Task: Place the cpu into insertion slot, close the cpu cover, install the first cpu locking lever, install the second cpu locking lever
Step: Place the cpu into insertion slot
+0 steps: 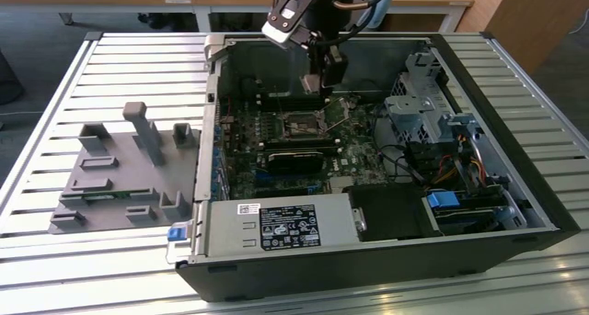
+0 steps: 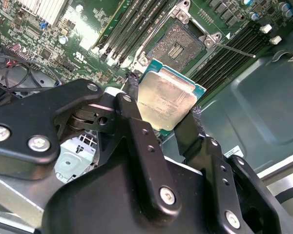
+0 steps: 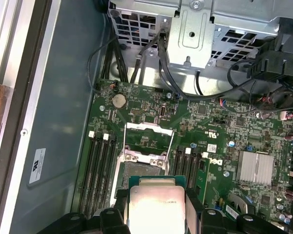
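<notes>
Chip (image 2: 171,95): pale metal face up, pinched by opposite edges in claw (image 2: 162,103), hanging above green board (image 3: 210,122), near socket (image 2: 178,46) but not in it. Socket bare, dark centre showing. Cover (image 3: 149,126) flipped open; thin lever (image 2: 234,50) released beside it. All inside open computer case (image 1: 368,267) on slatted bench (image 1: 110,60). Step in hand, by my reading: first one, placing chip. Seating likely calls for chip centred over socket, level, edges square to rim.
</notes>
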Available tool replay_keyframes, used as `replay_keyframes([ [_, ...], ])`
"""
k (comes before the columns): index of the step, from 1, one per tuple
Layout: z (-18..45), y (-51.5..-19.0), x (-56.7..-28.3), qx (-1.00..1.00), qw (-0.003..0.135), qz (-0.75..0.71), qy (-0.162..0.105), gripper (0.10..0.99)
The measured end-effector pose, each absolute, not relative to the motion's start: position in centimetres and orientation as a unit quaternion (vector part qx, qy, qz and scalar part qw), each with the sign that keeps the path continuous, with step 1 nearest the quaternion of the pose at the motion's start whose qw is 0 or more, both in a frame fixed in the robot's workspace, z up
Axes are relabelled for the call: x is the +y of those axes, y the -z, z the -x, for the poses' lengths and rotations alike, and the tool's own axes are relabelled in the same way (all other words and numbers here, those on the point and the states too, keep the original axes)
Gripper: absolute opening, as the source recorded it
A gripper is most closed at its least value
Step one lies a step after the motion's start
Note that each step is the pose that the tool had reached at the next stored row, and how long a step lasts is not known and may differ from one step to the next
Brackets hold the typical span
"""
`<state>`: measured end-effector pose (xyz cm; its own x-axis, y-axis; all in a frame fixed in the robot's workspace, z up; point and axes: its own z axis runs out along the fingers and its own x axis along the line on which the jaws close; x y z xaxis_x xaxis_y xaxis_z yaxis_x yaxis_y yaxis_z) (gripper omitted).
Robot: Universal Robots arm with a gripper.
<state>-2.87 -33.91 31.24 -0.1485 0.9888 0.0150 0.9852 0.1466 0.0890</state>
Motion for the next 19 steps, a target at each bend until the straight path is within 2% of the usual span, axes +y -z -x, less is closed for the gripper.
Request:
replay_keyframes([
  [19,2.87,-30.29,-33.91,0.757,0.023,-0.652,-0.039,0.541],
])
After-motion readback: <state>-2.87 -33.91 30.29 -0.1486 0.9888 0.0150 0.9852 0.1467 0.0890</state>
